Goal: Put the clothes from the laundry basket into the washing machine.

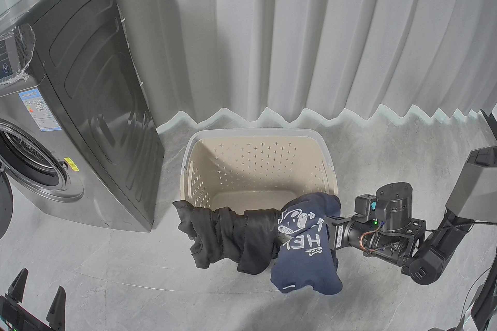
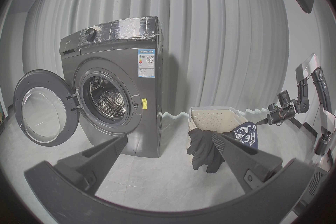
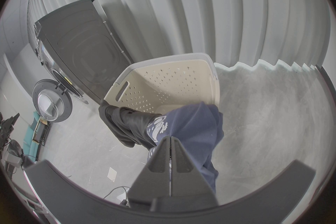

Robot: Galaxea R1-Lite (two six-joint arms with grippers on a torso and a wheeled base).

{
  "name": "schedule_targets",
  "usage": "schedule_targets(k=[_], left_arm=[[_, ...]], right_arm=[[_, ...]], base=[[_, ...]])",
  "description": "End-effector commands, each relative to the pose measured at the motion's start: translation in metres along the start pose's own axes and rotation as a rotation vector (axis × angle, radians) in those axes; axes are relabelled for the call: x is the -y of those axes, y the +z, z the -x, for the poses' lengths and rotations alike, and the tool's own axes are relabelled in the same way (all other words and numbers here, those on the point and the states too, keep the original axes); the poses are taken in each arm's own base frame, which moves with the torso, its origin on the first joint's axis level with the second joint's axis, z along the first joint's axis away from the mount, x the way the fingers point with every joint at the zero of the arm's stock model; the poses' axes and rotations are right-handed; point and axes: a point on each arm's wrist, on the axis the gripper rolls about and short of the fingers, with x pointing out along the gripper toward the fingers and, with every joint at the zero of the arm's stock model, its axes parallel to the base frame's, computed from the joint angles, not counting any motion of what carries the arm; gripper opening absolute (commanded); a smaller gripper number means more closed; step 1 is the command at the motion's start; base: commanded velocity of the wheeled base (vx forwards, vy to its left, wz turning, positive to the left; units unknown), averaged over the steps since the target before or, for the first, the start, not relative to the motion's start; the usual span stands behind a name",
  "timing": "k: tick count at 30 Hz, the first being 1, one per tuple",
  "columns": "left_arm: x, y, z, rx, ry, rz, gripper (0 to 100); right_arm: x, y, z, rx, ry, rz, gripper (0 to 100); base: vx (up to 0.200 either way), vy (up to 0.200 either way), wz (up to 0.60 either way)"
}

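The cream laundry basket [image 1: 259, 133] stands on the floor to the right of the grey washing machine [image 1: 77, 89]. A black garment [image 1: 228, 236] and a navy printed shirt [image 1: 308, 254] hang over the basket's near rim. My right gripper [image 1: 333, 217] points into the navy shirt from the right. In the right wrist view its fingers [image 3: 178, 161] are pressed together at the shirt [image 3: 196, 123], with no cloth pinched between them. My left gripper [image 1: 41, 281] is low at the front left, open and holding nothing. The machine's round door [image 2: 43, 107] is swung wide, and the drum [image 2: 105, 98] shows inside.
Pleated white curtains [image 1: 310, 27] hang close behind the basket and the machine. Bare grey floor [image 1: 129, 259] lies between the machine's front and the basket. A cable and a scrap of paper [image 3: 112, 174] lie on the floor nearer to me.
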Motion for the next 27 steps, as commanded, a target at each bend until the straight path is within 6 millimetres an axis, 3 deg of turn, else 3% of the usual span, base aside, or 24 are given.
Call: schedule_targets(k=[1,2,3,11,21,27], left_arm=[[0.0,-0.004,0.0,-0.003,0.0,0.0,100],[0.0,-0.004,0.0,-0.003,0.0,0.0,100],[0.0,-0.004,0.0,-0.003,0.0,0.0,100],[0.0,-0.004,0.0,-0.003,0.0,0.0,100],[0.0,-0.004,0.0,-0.003,0.0,0.0,100],[0.0,-0.004,0.0,-0.003,0.0,0.0,100]], right_arm=[[0.005,-0.012,0.002,-0.043,-0.036,0.0,0],[0.008,-0.019,-0.002,-0.069,-0.046,0.001,0],[0.008,-0.022,-0.004,-0.079,-0.05,0.004,100],[0.011,-0.036,-0.019,-0.118,-0.092,0.014,100],[0.017,-0.031,-0.058,-0.083,-0.114,-0.003,100],[0.017,-0.023,-0.068,-0.054,-0.117,-0.009,100]], base=[[0.0,0.0,0.0],[0.0,0.0,0.0],[0.0,0.0,0.0],[0.0,0.0,0.0],[0.0,0.0,0.0],[0.0,0.0,0.0]])
